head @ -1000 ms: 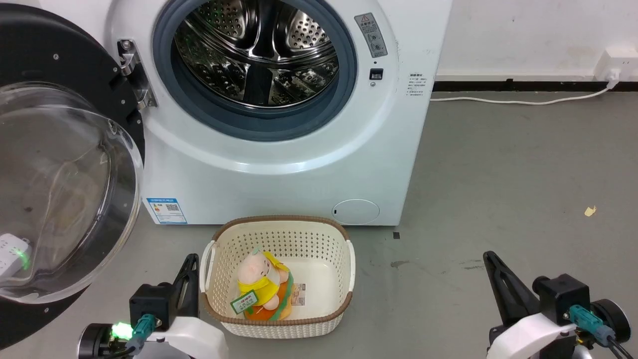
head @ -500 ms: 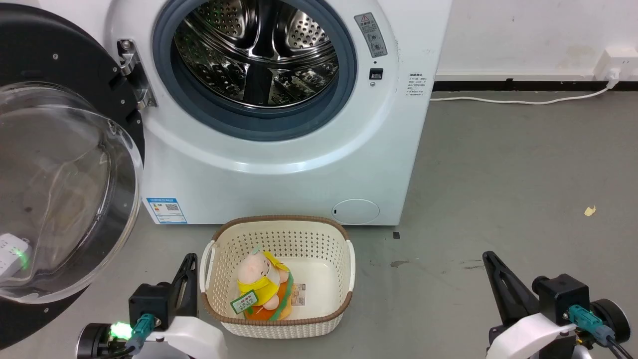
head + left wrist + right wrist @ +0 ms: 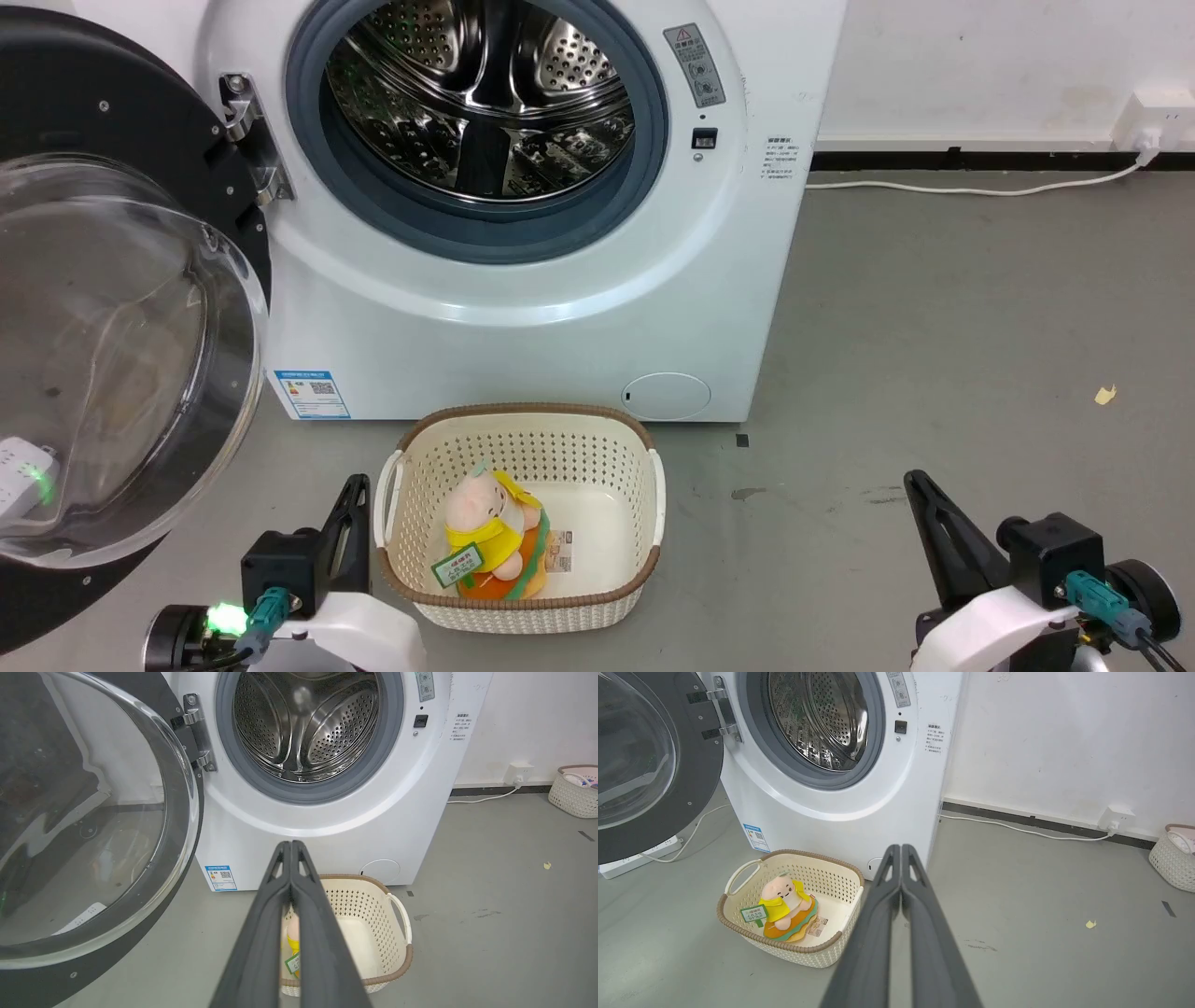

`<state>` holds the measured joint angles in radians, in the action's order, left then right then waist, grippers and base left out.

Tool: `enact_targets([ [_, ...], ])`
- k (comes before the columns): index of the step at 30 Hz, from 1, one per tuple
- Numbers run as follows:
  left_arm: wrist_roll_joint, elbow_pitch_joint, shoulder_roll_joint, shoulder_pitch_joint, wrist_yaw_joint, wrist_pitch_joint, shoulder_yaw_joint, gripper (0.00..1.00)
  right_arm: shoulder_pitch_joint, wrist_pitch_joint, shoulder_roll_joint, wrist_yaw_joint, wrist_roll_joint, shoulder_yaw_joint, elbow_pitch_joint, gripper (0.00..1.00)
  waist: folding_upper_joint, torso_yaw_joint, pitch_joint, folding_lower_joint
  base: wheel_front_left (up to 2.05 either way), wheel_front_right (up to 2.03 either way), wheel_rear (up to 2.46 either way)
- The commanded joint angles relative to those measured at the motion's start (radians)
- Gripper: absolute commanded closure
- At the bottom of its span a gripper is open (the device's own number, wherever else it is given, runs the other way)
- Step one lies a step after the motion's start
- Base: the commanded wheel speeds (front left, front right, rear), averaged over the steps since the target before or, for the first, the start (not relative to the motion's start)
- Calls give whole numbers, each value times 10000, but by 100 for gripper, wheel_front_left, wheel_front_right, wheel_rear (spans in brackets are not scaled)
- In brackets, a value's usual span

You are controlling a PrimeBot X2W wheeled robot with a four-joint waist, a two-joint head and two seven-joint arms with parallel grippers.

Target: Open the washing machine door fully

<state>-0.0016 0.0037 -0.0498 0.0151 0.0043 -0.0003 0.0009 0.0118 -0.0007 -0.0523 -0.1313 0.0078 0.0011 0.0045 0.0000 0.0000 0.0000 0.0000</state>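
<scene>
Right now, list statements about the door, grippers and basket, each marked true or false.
1. The washing machine door hangs open, left of the drum. True.
2. The left gripper is shut on the door. False: it is closed on nothing.
3. A plush toy lies in the basket. True.
4. The basket sits inside the drum. False: it stands on the floor before the washing machine.
5. The right gripper is open wide. False: its fingers are pressed together.

The grey concrete floor (image 3: 934,327) carries the big white washing machine (image 3: 523,327), a cream perforated plastic basket (image 3: 523,614) just before it, a thin white cable (image 3: 971,192) and a small yellow scrap (image 3: 1105,395).
</scene>
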Motion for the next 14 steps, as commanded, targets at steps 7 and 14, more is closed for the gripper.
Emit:
enact_targets([
  [7, 16, -37, -5, -151, -43, 3, -9, 100, -118, 7, 20, 6, -78, -11, -45, 100, 0, 0, 0, 0, 0, 0, 0],
  [14, 16, -37, -5, -151, -43, 3, -9, 100, -118, 7, 20, 6, -78, -11, -45, 100, 0, 0, 0, 0, 0, 0, 0],
])
